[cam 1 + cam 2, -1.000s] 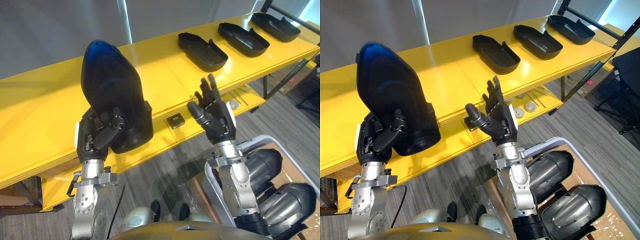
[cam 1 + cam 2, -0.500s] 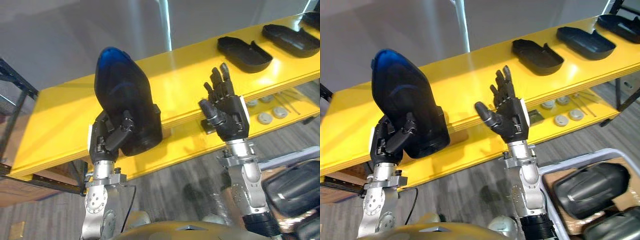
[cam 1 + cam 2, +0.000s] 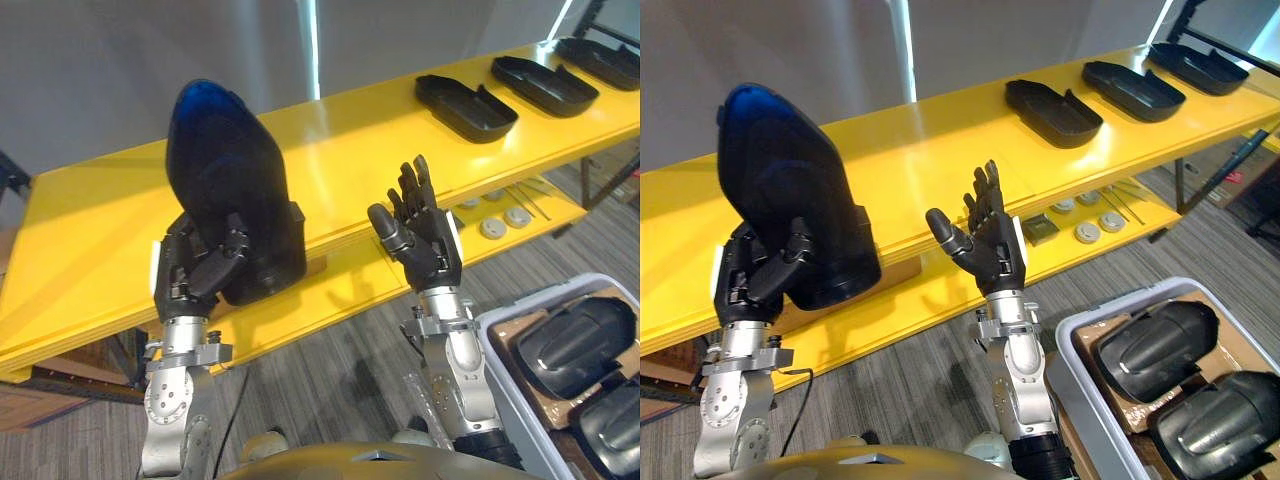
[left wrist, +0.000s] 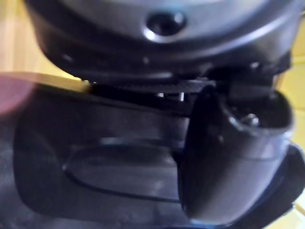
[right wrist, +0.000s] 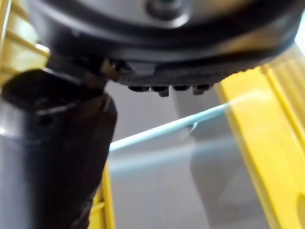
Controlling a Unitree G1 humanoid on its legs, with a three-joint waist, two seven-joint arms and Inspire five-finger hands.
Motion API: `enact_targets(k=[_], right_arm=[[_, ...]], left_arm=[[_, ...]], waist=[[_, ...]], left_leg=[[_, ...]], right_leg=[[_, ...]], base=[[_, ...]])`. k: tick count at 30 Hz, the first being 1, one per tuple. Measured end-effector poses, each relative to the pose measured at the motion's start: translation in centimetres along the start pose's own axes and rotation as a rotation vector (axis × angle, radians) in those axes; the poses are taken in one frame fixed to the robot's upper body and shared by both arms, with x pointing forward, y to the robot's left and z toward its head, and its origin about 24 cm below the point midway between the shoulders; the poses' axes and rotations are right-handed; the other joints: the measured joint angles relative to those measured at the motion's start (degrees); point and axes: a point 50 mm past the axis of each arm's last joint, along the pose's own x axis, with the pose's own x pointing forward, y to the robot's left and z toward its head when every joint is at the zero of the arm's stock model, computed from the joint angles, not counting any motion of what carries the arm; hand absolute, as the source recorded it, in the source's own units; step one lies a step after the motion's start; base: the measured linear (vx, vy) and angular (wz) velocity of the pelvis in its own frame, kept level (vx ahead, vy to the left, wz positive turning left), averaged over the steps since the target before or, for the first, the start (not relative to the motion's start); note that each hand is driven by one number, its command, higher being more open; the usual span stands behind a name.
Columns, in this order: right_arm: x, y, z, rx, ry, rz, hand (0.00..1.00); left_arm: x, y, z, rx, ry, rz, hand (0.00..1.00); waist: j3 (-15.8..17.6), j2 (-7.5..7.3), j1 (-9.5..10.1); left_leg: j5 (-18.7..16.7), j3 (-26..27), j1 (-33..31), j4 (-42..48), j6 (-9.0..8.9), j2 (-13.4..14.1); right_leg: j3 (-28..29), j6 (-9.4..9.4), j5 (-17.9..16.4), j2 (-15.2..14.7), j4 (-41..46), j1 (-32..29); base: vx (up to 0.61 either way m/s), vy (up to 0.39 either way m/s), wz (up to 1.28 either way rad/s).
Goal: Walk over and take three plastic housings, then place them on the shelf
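1. Plastic housing (image 3: pixel 225 170): a dark, glossy, rounded shell with a blue sheen at its crown. It is held upright in the air in front of the yellow shelf (image 3: pixel 350 150), not yet set down.
   - Handling, as a judgement: a rigid moulded shell, likely light for its bulk. The smooth curved skin is prone to slipping.
   - The best hold is probably at the squared lower end, where edges give the fingers purchase. The domed top offers none.
2. Left hand (image 3: pixel 200 270): fingers and thumb are curled round the lower end of the housing. The forearm is roughly level, carrying the shell like a raised cup. In the left wrist view the thumb lies pressed against the dark surface.
3. Right hand (image 3: pixel 430 250): empty, raised palm-inward beside the housing but apart from it. The fingers are straight and loosely spread, pointing forward, and it is well placed to steady the shell.
4. Shelf top: three further housings (image 3: pixel 466 95) lie hollow side up in a row towards the robot's right. The bare yellow stretch nearer the held shell looks the likely spot.
5. Grey bin (image 3: pixel 1080 400): on the floor at lower right, with more dark housings (image 3: pixel 1155 340) inside.
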Motion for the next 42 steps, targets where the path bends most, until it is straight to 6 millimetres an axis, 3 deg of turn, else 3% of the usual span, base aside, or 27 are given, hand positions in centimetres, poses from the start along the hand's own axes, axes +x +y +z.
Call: enact_targets(k=[2,5,7,9,10,11,13,14,18,27,31,37,40,42], right_arm=[[-0.4,-1.0,0.0,-0.026,0.023,-0.024,1.00],[-0.5,-1.8,0.2,-0.045,0.031,-0.023,1.00],[-0.7,-1.9,0.9,-0.053,0.020,0.000,1.00],[-0.7,-1.8,1.2,-0.050,0.012,0.016,1.00],[-0.7,-1.7,1.2,-0.049,0.010,0.028,1.00],[-0.7,-1.8,1.3,-0.049,0.009,0.029,1.00],[-0.7,-1.8,1.3,-0.049,0.008,0.031,1.00],[-0.8,-1.5,1.1,-0.047,0.023,0.045,1.00],[-0.9,0.0,1.2,-0.025,0.019,0.089,1.00],[-3.0,0.2,0.7,-0.056,0.074,0.015,1.00],[-4.5,-0.1,-0.3,-0.065,0.174,-0.003,1.00],[-6.6,0.9,-1.6,-0.069,0.293,0.053,1.00],[-8.1,0.8,-2.4,-0.090,0.366,0.050,1.00],[-10.0,0.1,-4.0,-0.125,0.476,0.025,1.00]], left_arm=[[0.2,-0.9,-0.2,-0.032,0.001,-0.017,0.00],[0.4,-1.4,-0.5,-0.058,0.011,0.012,0.00],[0.4,-1.2,-0.7,-0.067,0.015,0.062,0.00],[0.4,-1.2,-0.7,-0.070,0.014,0.079,0.00],[0.5,-1.1,-0.7,-0.072,0.012,0.090,0.00],[0.6,-1.2,-0.6,-0.072,0.007,0.093,0.00],[1.0,-1.4,-0.4,-0.076,-0.008,0.088,0.00],[1.1,-1.2,-0.3,-0.068,-0.012,0.091,0.00],[1.5,-1.1,-0.4,-0.069,0.013,0.096,0.00],[3.0,-2.0,0.3,-0.103,-0.003,0.097,0.00],[4.7,-1.8,1.5,-0.110,-0.070,0.168,0.00],[9.3,-0.5,5.2,-0.109,-0.255,0.371,0.00],[11.3,1.2,6.2,-0.090,-0.291,0.499,0.00],[12.4,2.6,6.3,-0.071,-0.271,0.593,0.00]], waist=[[0.01,0.34,-0.12],[0.40,0.83,-1.07],[1.79,2.59,-1.22],[2.10,3.11,-1.19],[2.54,2.92,-1.13],[2.83,2.79,-0.61],[2.92,3.65,0.32],[3.00,3.49,1.06],[2.91,0.98,0.46],[2.32,1.62,-1.35],[2.00,1.81,-1.83],[1.92,1.76,-4.39],[1.77,1.72,-5.91],[1.65,1.64,-6.47]], left_leg=[[-0.02,-0.10,-1.26,1.95,-0.52,2.45],[-0.44,-0.53,-3.90,7.47,0.06,5.30],[-0.31,-2.79,-4.34,11.41,0.79,6.90],[0.10,-3.98,-4.50,11.89,1.37,6.86],[0.37,-4.91,-5.02,12.87,1.89,6.67],[-2.75,-7.66,-5.18,12.11,0.90,5.75],[-3.23,-11.82,-4.79,7.24,1.09,2.70],[-3.71,-11.67,-2.54,5.96,0.28,1.76],[-4.23,-7.75,-0.99,5.28,1.13,-1.19],[-4.09,-5.17,2.05,2.45,1.26,-1.29],[-4.10,-2.95,2.54,1.91,1.25,-1.24],[-4.08,0.24,1.79,2.17,1.23,-1.11],[-4.10,1.51,1.86,2.25,1.15,-0.62],[-4.17,2.51,2.04,2.34,0.90,0.05]], right_leg=[[0.17,-0.79,-0.12,2.30,-0.37,-0.62],[0.18,-2.02,-0.83,4.59,-0.28,-0.93],[1.59,-3.06,-1.46,6.19,-0.28,0.18],[2.03,-3.34,-1.63,6.31,-0.29,0.27],[2.99,-3.79,-1.84,6.25,-0.40,0.22],[4.16,-4.27,-1.93,5.88,-0.74,0.18],[6.28,-3.90,-1.69,6.67,-0.98,-0.03],[8.67,-3.51,-1.47,6.99,-0.78,-0.17],[11.90,-1.33,0.46,4.15,-2.24,-1.26],[13.37,-1.20,0.56,4.33,-2.65,-0.88],[15.69,-1.27,1.20,4.61,-2.68,-2.29],[18.80,-1.40,2.63,5.00,-3.00,-5.02],[19.71,-1.53,2.75,5.52,-2.77,-5.77],[20.54,-1.57,2.78,6.21,-2.45,-6.32]], base=[[0.07,-0.152,-0.15],[0.04,-0.108,-0.09],[0.03,-0.115,-0.26],[0.01,-0.042,-0.18],[0.00,0.001,-0.26],[-0.04,0.096,-0.49],[-0.05,0.142,-0.68],[0.01,0.093,-0.75],[0.02,0.113,-0.46],[0.01,0.020,-0.14],[-0.04,0.023,-0.29],[-0.05,0.010,-0.26],[-0.02,-0.009,-0.19],[-0.02,-0.026,-0.19]])
